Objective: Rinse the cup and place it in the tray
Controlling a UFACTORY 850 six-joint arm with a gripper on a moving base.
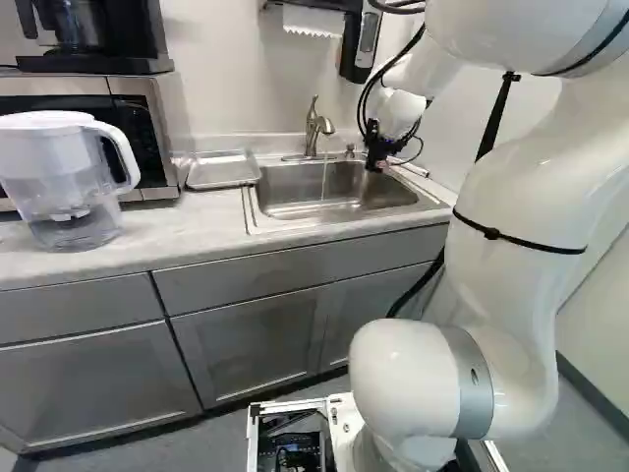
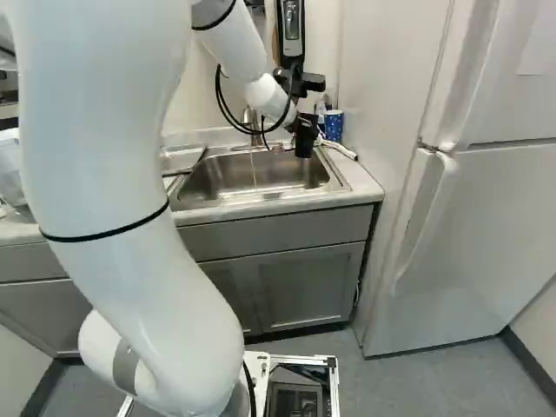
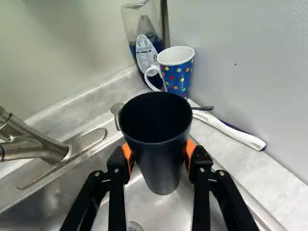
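Note:
My gripper [image 2: 304, 127] is over the right part of the sink [image 2: 261, 201] in the right base view. In the wrist view the gripper [image 3: 159, 156] is shut on a dark cup [image 3: 162, 168], its orange pads on both sides. The cup's mouth is open to the camera and its inside looks dark. The faucet [image 1: 314, 128] stands behind the sink, and a thin stream of water [image 1: 324, 181] falls from it, apart from the cup. The tray [image 1: 224, 170] lies on the counter at the sink's left in the left base view.
Behind the cup stand a dotted blue mug [image 3: 177, 74] and a bottle with blue liquid [image 3: 144, 48]; a white-handled brush [image 3: 231, 132] lies beside them. A water pitcher [image 1: 69, 182] and microwave [image 1: 147, 128] are left of the tray. A refrigerator [image 2: 486, 234] stands right of the counter.

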